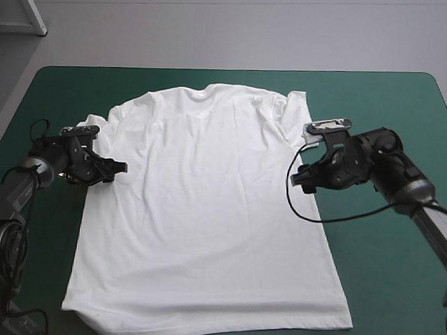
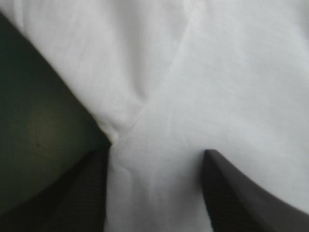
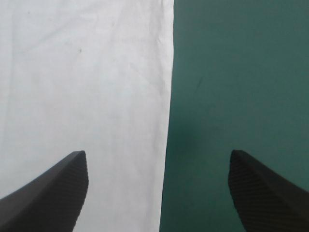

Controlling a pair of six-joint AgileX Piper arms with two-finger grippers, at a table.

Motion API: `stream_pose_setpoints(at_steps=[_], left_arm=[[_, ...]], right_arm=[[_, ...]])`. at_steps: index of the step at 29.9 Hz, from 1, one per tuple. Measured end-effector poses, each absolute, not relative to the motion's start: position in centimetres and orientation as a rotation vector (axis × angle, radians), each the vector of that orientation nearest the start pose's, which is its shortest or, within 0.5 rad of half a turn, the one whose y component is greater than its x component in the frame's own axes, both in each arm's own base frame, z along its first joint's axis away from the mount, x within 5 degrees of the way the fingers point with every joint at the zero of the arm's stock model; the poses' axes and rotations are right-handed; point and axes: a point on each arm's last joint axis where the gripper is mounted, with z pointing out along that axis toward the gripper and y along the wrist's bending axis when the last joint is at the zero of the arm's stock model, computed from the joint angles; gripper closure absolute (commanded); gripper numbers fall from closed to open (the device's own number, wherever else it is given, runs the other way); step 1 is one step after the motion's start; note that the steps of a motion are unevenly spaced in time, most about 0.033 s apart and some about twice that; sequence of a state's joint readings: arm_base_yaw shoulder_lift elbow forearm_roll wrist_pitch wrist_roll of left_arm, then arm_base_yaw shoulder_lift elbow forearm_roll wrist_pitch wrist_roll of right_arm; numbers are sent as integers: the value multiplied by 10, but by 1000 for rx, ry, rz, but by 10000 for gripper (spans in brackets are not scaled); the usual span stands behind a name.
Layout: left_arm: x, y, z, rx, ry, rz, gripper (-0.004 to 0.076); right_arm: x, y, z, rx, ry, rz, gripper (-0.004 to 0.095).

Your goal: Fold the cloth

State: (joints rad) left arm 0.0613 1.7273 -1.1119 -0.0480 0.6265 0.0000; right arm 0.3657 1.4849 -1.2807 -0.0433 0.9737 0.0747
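Observation:
The white T-shirt [image 1: 207, 211] lies spread flat on the teal-green cover, collar toward the far edge, hem near the front edge. My left gripper [image 1: 118, 166] is low at the shirt's left side, just under the left sleeve, and stands open. In the left wrist view the T-shirt [image 2: 193, 82] fills most of the picture, the armpit seam running between the open black fingers [image 2: 87, 188]. My right gripper [image 1: 301, 178] is open at the shirt's right side edge, below the right sleeve. In the right wrist view the T-shirt's [image 3: 82, 82] straight edge passes between the fingers [image 3: 53, 193].
Bare teal-green cover [image 1: 397, 271] stretches to the right of the shirt and along the far edge [image 1: 79, 79]. A narrower strip of cover [image 1: 54, 227] lies left of the shirt. A white panel [image 1: 22, 10] stands beyond the table's far left corner.

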Motion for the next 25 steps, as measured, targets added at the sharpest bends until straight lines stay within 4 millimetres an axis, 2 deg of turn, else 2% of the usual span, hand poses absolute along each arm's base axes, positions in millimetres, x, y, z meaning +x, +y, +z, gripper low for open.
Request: stream_pose_setpoints(at_steps=[3, 7, 12, 16, 20, 25], left_arm=[[348, 19, 204, -124, 2717, -33, 737], [348, 18, 204, -123, 2711, -41, 727], [348, 18, 204, -126, 2710, -48, 727], [348, 18, 204, -124, 2711, -48, 727], [348, 18, 204, -123, 2712, -48, 727], [349, 18, 204, -127, 2711, -51, 729]], right_arm=[[313, 116, 313, -421, 2631, 85, 170], [343, 128, 297, -439, 2632, 80, 170], [383, 138, 257, -425, 2672, 84, 172], [410, 134, 228, -393, 2717, 103, 246], [423, 132, 220, -394, 2717, 121, 436], [426, 137, 217, -407, 2710, 197, 828]])
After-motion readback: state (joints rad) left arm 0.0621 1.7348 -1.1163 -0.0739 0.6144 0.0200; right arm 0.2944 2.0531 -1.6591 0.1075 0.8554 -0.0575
